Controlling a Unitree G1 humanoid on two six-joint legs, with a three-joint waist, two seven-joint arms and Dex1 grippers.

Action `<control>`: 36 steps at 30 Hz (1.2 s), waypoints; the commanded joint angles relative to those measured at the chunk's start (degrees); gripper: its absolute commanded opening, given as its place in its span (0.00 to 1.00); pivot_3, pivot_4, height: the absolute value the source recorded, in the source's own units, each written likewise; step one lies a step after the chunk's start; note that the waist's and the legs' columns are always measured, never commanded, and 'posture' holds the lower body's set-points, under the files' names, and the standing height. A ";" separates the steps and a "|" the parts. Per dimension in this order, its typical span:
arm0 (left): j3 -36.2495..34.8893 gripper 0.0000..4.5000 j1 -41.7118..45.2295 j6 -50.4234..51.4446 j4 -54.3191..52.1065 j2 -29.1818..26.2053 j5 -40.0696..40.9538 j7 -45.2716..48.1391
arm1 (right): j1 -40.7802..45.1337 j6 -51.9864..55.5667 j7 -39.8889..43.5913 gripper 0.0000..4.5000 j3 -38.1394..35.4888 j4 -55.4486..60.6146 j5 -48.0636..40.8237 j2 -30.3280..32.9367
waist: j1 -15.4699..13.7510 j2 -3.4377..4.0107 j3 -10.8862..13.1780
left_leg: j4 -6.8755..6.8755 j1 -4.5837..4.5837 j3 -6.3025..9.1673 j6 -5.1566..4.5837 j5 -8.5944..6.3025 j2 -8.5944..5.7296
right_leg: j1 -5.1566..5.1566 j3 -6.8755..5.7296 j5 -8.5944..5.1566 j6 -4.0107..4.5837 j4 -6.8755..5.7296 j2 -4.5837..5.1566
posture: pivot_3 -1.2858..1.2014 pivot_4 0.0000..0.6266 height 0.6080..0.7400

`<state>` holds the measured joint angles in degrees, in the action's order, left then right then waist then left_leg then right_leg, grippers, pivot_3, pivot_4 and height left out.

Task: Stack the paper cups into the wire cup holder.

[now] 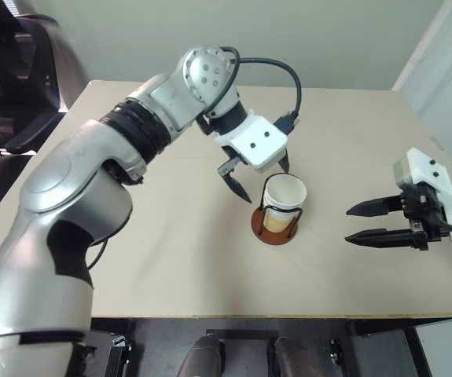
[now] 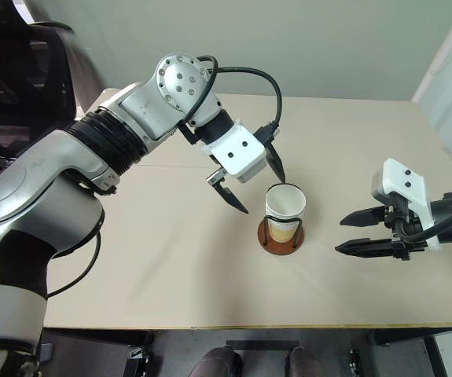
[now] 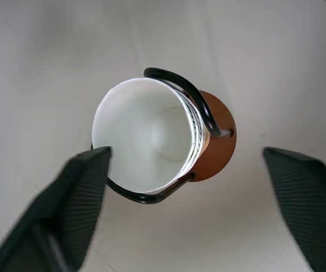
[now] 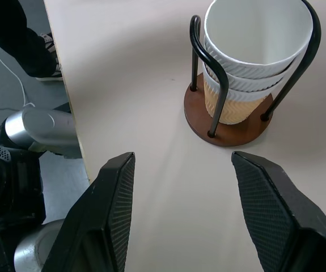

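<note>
Spread wide just above the nested paper cups (image 4: pixel 248 62) in the wire cup holder (image 4: pixel 222 122), the left gripper (image 1: pixel 259 174) should lift straight up, touching no rim.

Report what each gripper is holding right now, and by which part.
Nothing is held. The left gripper hangs open above the paper cups, which sit nested in the wire cup holder. The right gripper is open and empty, off to the side.
</note>
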<state>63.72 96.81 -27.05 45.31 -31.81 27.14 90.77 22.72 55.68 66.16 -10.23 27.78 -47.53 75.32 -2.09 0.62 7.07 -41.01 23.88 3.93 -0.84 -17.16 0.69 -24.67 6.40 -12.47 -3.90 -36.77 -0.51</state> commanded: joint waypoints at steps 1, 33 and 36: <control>-7.05 0.99 0.99 2.56 2.69 1.44 1.07 1.73 | 0.78 -0.82 -0.54 0.60 -2.30 0.70 0.06 0.20 | -0.04 0.00 0.00 | 0.00 0.01 0.02 -0.01 -0.01 0.01 | 0.00 0.01 0.00 0.00 0.00 0.02 | 0.52 0.24 1.00; -72.76 0.99 -59.06 61.46 -32.14 -18.68 8.14 -28.01 | 2.43 -11.27 -13.77 0.60 3.62 -11.87 10.36 -22.61 | 1.06 0.03 -0.13 | 0.15 -0.80 -0.02 0.57 0.83 -0.02 | 0.39 0.01 0.13 0.99 -0.18 -0.19 | 0.52 0.24 1.00; -72.51 0.99 -57.98 60.97 -30.90 -18.91 7.41 -27.27 | 2.60 -10.82 -14.37 0.60 4.51 -10.79 10.29 -23.82 | 1.33 0.02 -0.12 | 0.35 -0.84 -0.02 0.40 0.87 -0.02 | 0.34 0.02 0.27 1.16 -0.17 -0.19 | 0.52 0.24 1.00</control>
<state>-6.92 37.28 34.19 15.60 -49.74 34.66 63.27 24.21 44.94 51.77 -5.47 14.66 -36.70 51.73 -0.76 0.64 6.94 -40.55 22.99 3.91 -0.57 -16.28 0.67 -24.34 6.42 -12.16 -2.68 -36.93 -0.71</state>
